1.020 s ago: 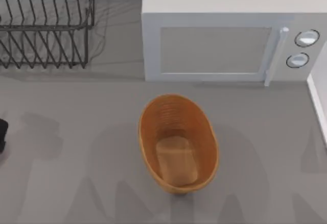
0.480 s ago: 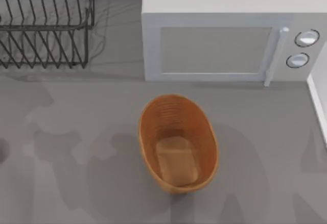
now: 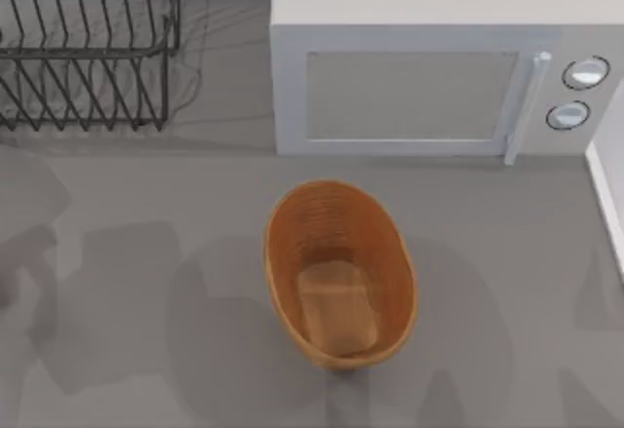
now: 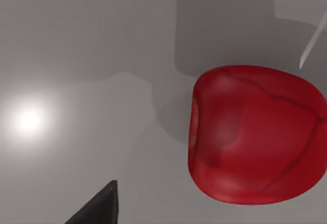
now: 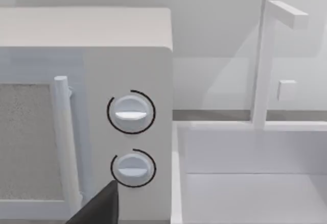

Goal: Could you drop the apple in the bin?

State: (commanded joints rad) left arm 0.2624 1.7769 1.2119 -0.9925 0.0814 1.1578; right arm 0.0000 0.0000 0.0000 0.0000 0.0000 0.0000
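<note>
The apple [image 4: 255, 137] is bright red and rounded and looms large in the left wrist view, lying on the grey tabletop. A black tip of my left gripper [image 4: 99, 206] shows at that picture's lower edge, apart from the apple and not touching it. The bin [image 3: 338, 270], an oval orange-brown basket with ribbed walls and a flat bottom, stands in the middle of the table in the top view with nothing inside. A black tip of my right gripper [image 5: 99, 206] shows in the right wrist view, facing the microwave's knobs.
A white microwave [image 3: 439, 67] stands behind the bin, its two knobs [image 5: 131, 113] close to the right wrist camera. A black wire rack [image 3: 88, 43] is at the back left. A white sink basin [image 5: 250, 183] lies right of the microwave.
A black part of my left arm at the top view's left edge has gone out of the picture. The arm shadows on the left of the table have shifted. The bin has not moved.
</note>
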